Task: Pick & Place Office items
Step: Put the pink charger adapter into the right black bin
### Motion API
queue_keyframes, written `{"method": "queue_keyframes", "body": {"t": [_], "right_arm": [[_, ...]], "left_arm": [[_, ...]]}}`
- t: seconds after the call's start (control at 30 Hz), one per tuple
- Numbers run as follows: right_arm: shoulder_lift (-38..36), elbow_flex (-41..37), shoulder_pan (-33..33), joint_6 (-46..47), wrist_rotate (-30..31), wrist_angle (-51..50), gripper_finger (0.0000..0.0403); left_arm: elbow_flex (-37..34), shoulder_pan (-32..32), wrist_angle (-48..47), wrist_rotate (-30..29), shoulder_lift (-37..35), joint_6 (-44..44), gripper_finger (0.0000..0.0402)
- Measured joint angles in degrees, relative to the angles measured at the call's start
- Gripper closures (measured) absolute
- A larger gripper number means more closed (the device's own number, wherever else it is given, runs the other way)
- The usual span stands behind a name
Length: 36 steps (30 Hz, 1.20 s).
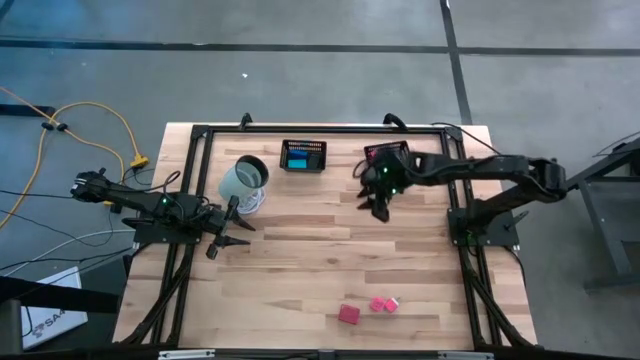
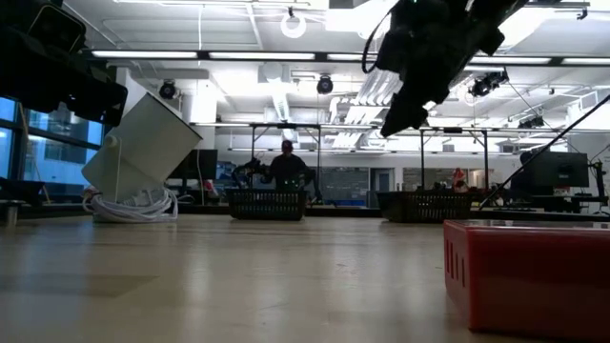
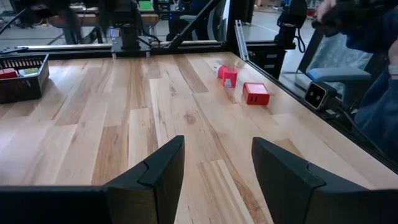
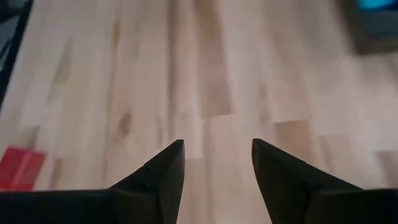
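On the high view the wooden table (image 1: 300, 270) fills the middle of the frame. Near its upper edge sit two black mesh baskets: the centre basket (image 1: 303, 156) holds blue and teal pieces, and the right basket (image 1: 385, 155) holds something red, partly covered by the right arm. At the upper left of the table a pale cup-like container (image 1: 243, 180) lies tipped over a coil of white cable (image 1: 252, 203).

The office items still loose are at the lower right of the table: a red block (image 1: 348, 314) and, just beside it to the right, two small pink pieces (image 1: 383, 304). Nothing lies between them and either arm.

The left gripper (image 1: 225, 236) hovers at the left of the table, just below the container, its fingers (image 3: 163, 174) spread and empty. The right gripper (image 1: 380, 208) hangs above bare wood just below the right basket, fingers (image 4: 163, 169) parted with nothing between them.

In the low view the red block (image 2: 527, 272) is cut off at the right edge, and the pink pieces cannot be made out. What exactly fills the baskets is too small to tell.

The tabletop is pale butcher-block planks. Beyond it is a large workshop with ceiling strip lights; a person (image 2: 287, 167) sits behind the centre basket.
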Motion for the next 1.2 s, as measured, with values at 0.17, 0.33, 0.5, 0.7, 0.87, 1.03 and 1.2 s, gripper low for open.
{"method": "queue_keyframes", "body": {"t": [0.17,0.33,0.5,0.7,0.87,1.03,1.2], "right_arm": [[0.0,0.0,6.1,-0.1,0.3,0.0,0.0229],[0.0,0.0,11.4,-0.2,0.6,0.0,0.0229],[0.1,0.0,15.9,1.2,2.0,-0.3,0.0229],[0.1,0.0,21.4,1.4,6.3,-3.9,0.0229],[0.1,0.0,26.6,2.2,7.4,-6.6,0.0229],[0.1,0.0,32.6,5.0,8.7,-6.9,0.0229],[1.0,0.0,38.9,9.1,12.1,-6.8,0.0229]], "left_arm": [[0.0,0.0,0.0,0.0,0.0,0.0,0.0221],[0.0,0.0,0.0,0.0,0.0,0.0,0.0221],[0.0,0.0,0.0,0.0,0.0,0.0,0.0221],[0.0,0.0,0.0,0.0,0.0,0.0,0.0221],[0.0,0.0,0.0,0.0,0.0,0.0,0.0221],[0.0,0.0,0.0,0.0,0.0,0.0,0.0221],[0.0,0.0,0.0,0.0,0.0,0.0,0.0221]]}}
